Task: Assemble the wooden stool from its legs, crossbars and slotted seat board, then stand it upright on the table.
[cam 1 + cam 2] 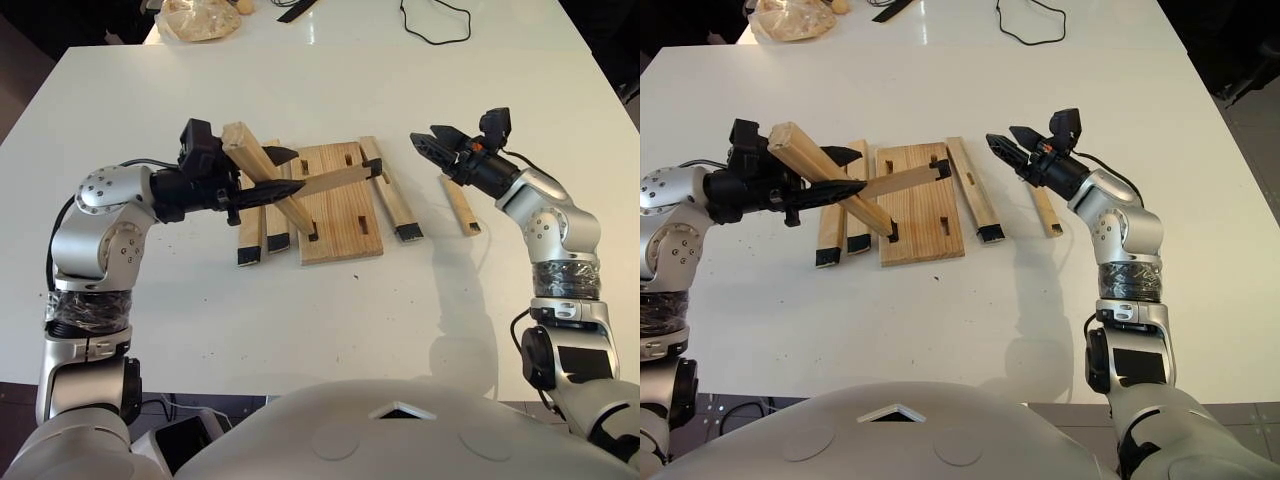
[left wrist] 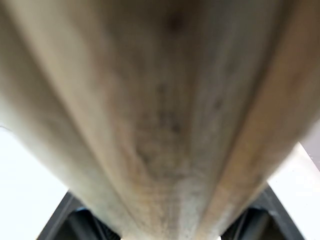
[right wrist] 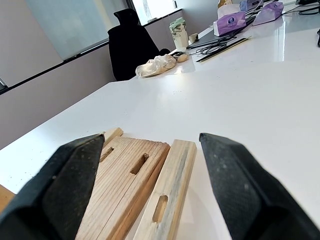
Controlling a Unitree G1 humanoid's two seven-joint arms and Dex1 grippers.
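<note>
My left gripper (image 1: 268, 178) is shut on a wooden leg (image 1: 262, 165), held tilted above the table. The leg's black-capped lower end rests on the slotted seat board (image 1: 340, 225). A crossbar (image 1: 335, 180) sticks out of this leg toward the right, over the board. The leg's wood (image 2: 160, 120) looms close in the left wrist view. Two more legs (image 1: 262, 235) lie left of the board and another leg (image 1: 392, 200) lies along its right edge. My right gripper (image 1: 428, 150) hovers open, right of the board; its fingers (image 3: 65, 185) frame the board (image 3: 127, 185) and that leg (image 3: 167, 192).
A short loose crossbar (image 1: 461, 207) lies on the white table (image 1: 320, 310) below my right gripper. A plastic bag (image 1: 200, 18) and a black cable (image 1: 436, 28) sit at the far edge. Bare tabletop spreads in front of the parts.
</note>
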